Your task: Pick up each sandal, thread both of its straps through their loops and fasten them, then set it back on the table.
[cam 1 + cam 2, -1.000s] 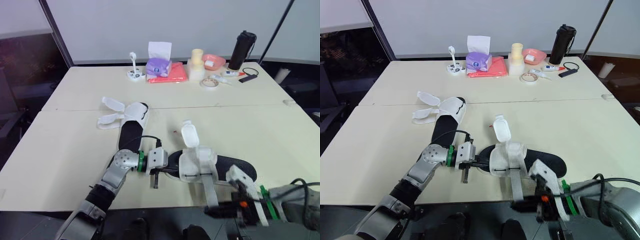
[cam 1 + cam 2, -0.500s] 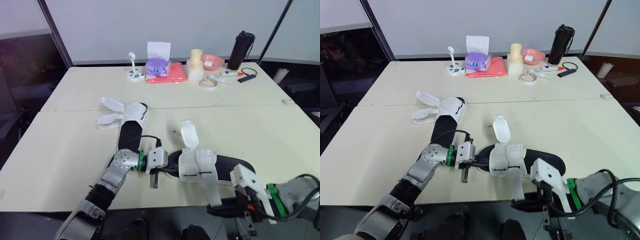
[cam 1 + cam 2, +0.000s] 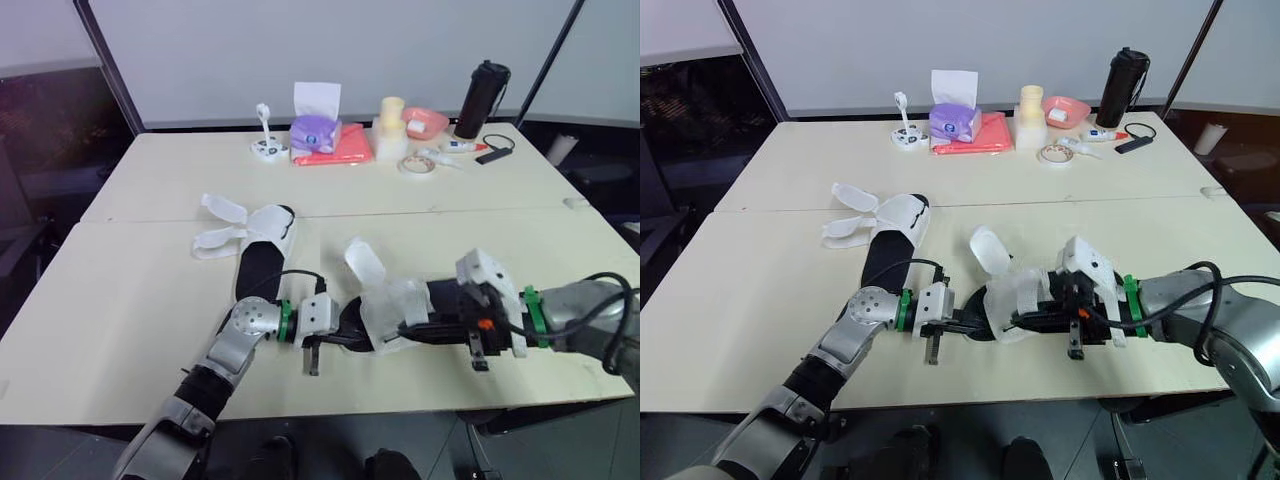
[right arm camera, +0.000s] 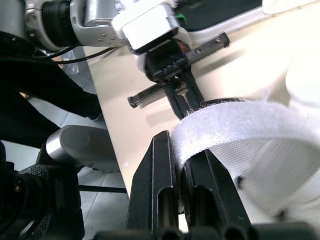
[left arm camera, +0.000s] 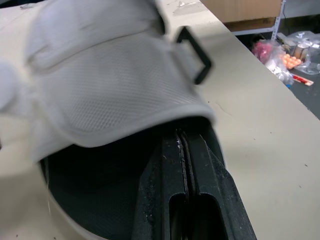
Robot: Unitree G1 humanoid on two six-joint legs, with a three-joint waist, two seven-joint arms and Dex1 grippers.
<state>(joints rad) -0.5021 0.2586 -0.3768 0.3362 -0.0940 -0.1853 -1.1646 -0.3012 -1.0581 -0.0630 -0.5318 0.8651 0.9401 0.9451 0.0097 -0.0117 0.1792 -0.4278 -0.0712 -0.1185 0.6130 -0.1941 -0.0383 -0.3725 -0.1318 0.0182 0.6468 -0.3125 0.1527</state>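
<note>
Black-soled sandal with white mesh straps (image 3: pixel 392 300) lies near the front edge of the cream counter (image 3: pixel 130 300). Its long axis runs roughly parallel to that edge, spanning the gap between both arms. Left claw (image 5: pixel 183 137) is pressed together on the sole rim at the sandal's left end, tips just under the mesh upper. Right claw (image 3: pixel 405 327) reaches in from the right, over the sole, pinching the white fastening strap (image 4: pixel 225 122). Black rectangular loop (image 5: pixel 198 46) sits on the side of the upper; cannot tell whether the strap has passed it. Second strap (image 3: pixel 362 262) stands up free, so fastening judged incomplete. Next move likely the right arm's: draw the strap across while the left anchors. Second white-strapped sandal (image 3: pixel 262 240), straps open, lies farther in, beyond the left arm.
</note>
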